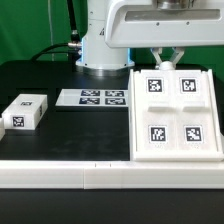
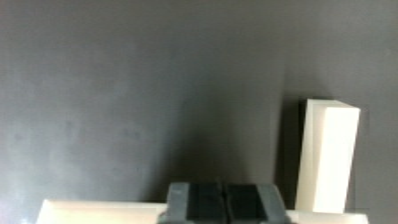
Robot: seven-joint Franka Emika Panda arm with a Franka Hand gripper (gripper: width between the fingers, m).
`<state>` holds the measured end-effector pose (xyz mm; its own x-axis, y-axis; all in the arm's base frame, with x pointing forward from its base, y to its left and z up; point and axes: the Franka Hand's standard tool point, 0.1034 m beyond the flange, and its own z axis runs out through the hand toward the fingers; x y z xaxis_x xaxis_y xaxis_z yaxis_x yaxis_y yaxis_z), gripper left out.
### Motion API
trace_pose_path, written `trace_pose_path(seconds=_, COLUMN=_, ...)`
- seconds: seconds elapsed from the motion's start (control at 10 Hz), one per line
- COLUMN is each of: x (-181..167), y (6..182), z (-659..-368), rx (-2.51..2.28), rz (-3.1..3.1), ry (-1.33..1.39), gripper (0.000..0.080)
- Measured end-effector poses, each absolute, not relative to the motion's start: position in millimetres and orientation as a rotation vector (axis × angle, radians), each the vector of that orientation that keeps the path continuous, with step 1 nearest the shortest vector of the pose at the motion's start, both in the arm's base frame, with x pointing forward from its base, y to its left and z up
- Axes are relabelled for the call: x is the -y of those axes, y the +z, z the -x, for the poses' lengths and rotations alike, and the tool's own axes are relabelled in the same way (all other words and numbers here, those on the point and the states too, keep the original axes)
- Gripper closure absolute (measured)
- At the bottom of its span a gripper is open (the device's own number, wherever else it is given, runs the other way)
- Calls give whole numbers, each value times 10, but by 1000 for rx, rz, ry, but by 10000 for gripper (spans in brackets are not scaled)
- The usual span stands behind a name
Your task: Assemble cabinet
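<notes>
Propped at a slant on the dark surface [image 1: 40, 75], at the exterior view's right: cabinet [image 1: 176, 112], four tagged compartments facing the exterior camera.
Hanging over its far edge: pincer [image 1: 165, 58], fingers [image 2: 192, 205] drawn together in the wrist view, clamped on nothing.

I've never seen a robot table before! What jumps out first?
The big white cabinet with four black-and-white tags fills the exterior view's right side of the black table. The gripper hangs over its far edge, and a small white tagged block sits alone at the exterior view's left.
</notes>
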<state>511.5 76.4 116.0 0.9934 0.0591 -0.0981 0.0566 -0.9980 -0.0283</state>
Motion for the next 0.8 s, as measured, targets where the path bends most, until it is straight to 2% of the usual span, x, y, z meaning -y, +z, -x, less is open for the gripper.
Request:
trace_pose_path(seconds=0.2, x=-719, y=1067, z=-5081, rx=118, rz=3108, ry=193, gripper=798)
trace_pose_path(seconds=0.4, x=-699, y=1299, z=-5224, rx=121, rz=3103, ry=259, gripper=798)
trace_pose_path(seconds=0.8, x=-703, y=1246, z=-5183, rx=123, rz=3104, ry=260, gripper=798)
